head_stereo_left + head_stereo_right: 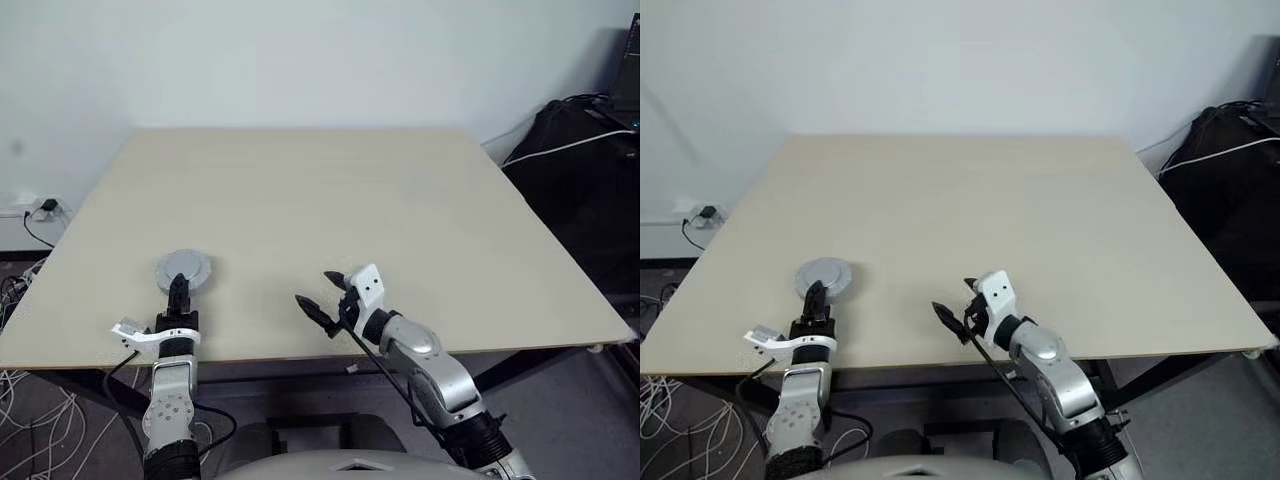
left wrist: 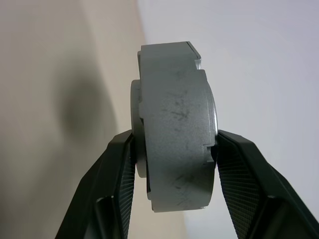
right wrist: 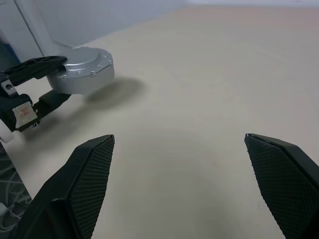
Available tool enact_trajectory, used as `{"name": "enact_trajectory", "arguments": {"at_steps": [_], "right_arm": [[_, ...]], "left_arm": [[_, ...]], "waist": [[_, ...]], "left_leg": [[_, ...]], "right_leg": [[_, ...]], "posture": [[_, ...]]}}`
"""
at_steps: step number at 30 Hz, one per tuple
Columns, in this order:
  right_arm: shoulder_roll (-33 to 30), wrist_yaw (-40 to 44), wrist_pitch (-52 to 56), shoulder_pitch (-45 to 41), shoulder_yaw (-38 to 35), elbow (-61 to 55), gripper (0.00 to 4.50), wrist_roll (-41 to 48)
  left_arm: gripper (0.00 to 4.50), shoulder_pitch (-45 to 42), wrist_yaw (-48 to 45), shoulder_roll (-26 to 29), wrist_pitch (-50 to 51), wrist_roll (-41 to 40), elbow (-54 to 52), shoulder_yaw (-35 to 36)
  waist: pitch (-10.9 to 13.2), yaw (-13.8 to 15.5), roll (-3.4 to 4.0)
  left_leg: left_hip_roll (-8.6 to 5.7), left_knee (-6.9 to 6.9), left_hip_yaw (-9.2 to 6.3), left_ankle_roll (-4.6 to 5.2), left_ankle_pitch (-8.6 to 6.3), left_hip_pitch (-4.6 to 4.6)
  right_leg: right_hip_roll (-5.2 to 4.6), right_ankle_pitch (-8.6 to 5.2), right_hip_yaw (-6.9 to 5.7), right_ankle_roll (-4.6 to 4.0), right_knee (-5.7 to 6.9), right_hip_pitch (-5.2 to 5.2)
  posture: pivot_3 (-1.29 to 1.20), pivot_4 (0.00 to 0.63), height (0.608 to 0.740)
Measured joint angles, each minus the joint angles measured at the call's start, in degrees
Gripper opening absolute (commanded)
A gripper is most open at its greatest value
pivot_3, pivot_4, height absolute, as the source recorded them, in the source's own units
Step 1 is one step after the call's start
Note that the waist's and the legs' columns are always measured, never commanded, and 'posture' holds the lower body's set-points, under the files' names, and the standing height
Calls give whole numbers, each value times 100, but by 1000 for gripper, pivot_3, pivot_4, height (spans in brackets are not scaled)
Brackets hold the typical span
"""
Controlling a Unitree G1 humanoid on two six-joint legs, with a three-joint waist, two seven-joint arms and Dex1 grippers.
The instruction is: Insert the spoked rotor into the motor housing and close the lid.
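Left eye view: motor assembly (image 1: 183,270) held above the desk (image 1: 400,210), clamped in left pincer (image 1: 179,291); right pincer (image 1: 322,293) empty, spread wide. Left wrist view: fingers (image 2: 119,174) pinching the closed grey housing across its faces. Best kept level, lowered gently.

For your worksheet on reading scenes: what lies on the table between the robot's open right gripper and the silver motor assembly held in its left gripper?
Nothing: in the right wrist view, only bare table separates the right gripper from the motor assembly in the left gripper.
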Motion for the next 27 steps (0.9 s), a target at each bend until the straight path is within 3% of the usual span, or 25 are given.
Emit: {"name": "enact_trajectory", "arguments": {"at_steps": [18,27], "right_arm": [[151,208,-141,83,-9,177,4500,-304],[188,211,-128,104,-21,182,4500,-352]], "left_arm": [[2090,-1389,776,42,-274,888,746,635],[2090,-1886,971,377,-340,1328,1552,977]], "waist": [[0,66,-31],[-1,56,-33]], "left_leg": [[-1,3,-5,-8,4,-3],[-1,3,-4,-12,7,-2]], "right_leg": [[0,3,-8,3,-1,4],[2,7,-10,10,0,5]], "posture": [[0,0,740],[0,0,740]]}}
